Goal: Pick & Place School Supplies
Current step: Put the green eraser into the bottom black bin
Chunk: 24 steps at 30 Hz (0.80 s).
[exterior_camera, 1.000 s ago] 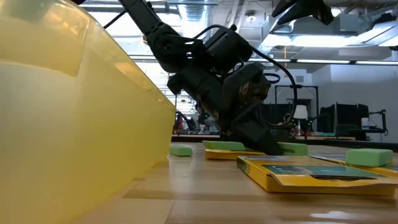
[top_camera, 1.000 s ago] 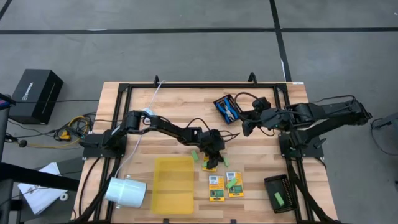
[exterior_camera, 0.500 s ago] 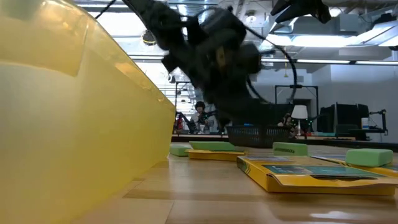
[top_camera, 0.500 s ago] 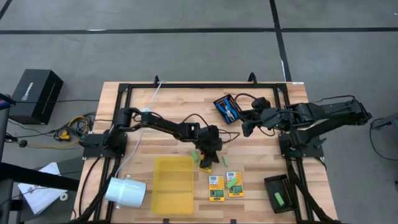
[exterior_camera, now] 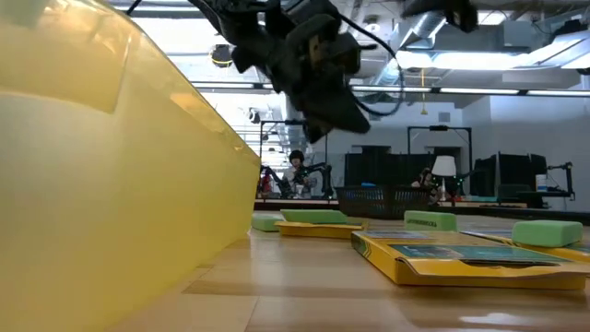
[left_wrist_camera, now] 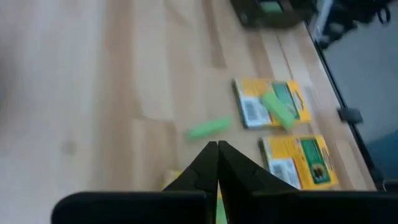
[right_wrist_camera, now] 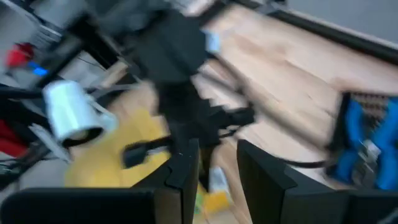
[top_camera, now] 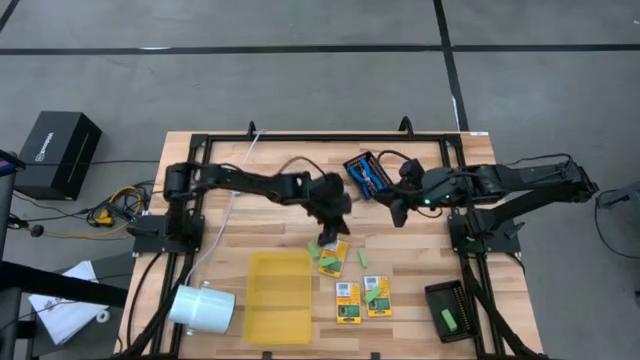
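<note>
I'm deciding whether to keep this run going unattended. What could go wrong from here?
The left gripper is shut and holds nothing, raised above the crayon box with a green stick lying on it; another try might knock the stick off. The right gripper hangs close to the left arm beside the mesh tray, so the arms may collide.

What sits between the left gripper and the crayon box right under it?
Nothing visible. The left gripper, shut and empty, hangs well above the crayon box, with only a green stick lying on that box.
</note>
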Each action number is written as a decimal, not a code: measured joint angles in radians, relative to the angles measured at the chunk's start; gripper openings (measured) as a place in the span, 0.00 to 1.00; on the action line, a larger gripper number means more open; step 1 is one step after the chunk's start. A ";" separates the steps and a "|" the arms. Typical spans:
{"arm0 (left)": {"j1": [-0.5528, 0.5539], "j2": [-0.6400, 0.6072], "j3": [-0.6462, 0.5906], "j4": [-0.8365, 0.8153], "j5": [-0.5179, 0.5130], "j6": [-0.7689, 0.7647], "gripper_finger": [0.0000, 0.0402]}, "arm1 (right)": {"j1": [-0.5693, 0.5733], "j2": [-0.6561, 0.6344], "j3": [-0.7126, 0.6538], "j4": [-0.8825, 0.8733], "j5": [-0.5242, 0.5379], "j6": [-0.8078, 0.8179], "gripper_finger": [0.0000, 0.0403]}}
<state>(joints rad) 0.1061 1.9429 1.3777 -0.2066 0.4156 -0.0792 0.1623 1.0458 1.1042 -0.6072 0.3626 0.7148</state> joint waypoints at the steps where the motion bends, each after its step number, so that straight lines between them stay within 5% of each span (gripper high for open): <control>1: 0.018 -0.019 0.000 -0.002 0.000 -0.002 0.00 | -0.002 0.000 0.000 0.042 0.000 -0.015 0.25; 10: 0.187 -0.310 0.000 -0.051 0.005 -0.105 0.00 | -0.011 0.023 0.001 0.275 -0.107 -0.069 0.25; 15: 0.311 -0.506 0.002 -0.049 0.134 -0.202 0.01 | -0.016 0.059 0.002 0.332 -0.123 -0.037 0.25; 24: 0.473 -0.748 0.001 -0.069 0.255 -0.221 0.23 | -0.041 0.257 0.000 0.485 -0.157 0.129 0.27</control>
<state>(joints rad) 0.5792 1.1953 1.3788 -0.2761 0.6701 -0.3005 0.1211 1.3024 1.1042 -0.1217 0.2060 0.8438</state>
